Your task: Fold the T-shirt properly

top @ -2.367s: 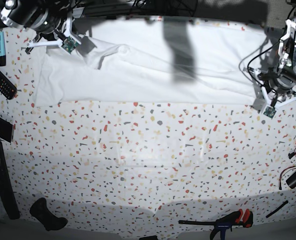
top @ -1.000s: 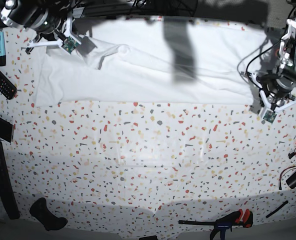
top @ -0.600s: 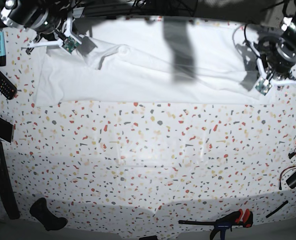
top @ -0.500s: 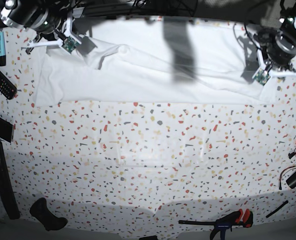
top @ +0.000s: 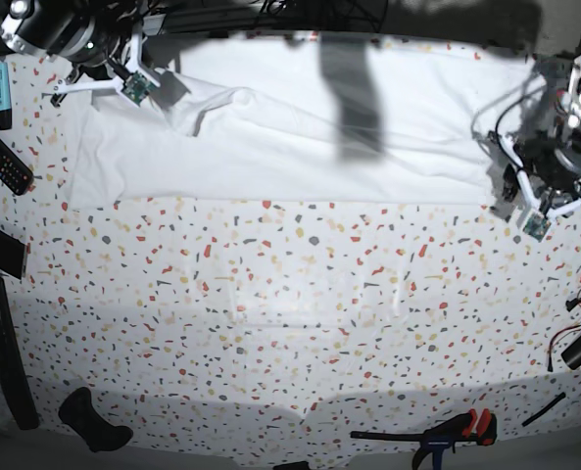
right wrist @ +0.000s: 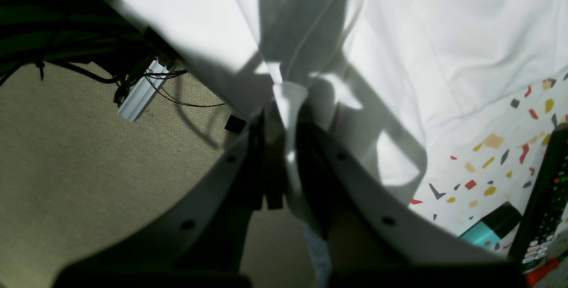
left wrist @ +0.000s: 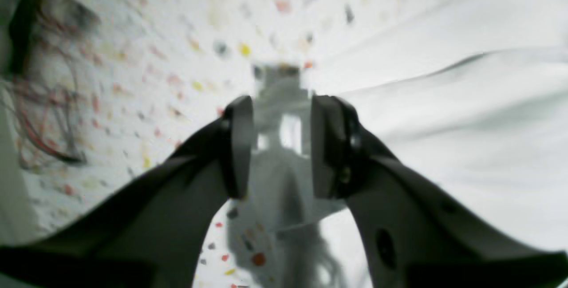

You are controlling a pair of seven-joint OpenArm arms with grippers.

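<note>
the t-shirt lies spread out in a long white band across the top of the base view, on the speckled table. its lower edge runs almost straight from left to right, and a soft fold bumps up near its upper left part. a dark shadow stripe falls across its middle.

the right gripper is in the upper left of the base view, at the top left corner of the shirt. in the right wrist view its fingers are close together with a bit of white cloth pinched between them, so it is holding the t-shirt. a teal pen and a black remote lie at the lower right of that view, on the table beside the shirt.

the left gripper is at the right edge of the base view, at the right end of the shirt. in the left wrist view it is blurry, but its fingers stand apart with a narrow gap. white cloth fills the right side of that view, and no cloth is squeezed between the fingers.

a red and black clamp lies at the bottom of the base view, well apart from the shirt.
</note>
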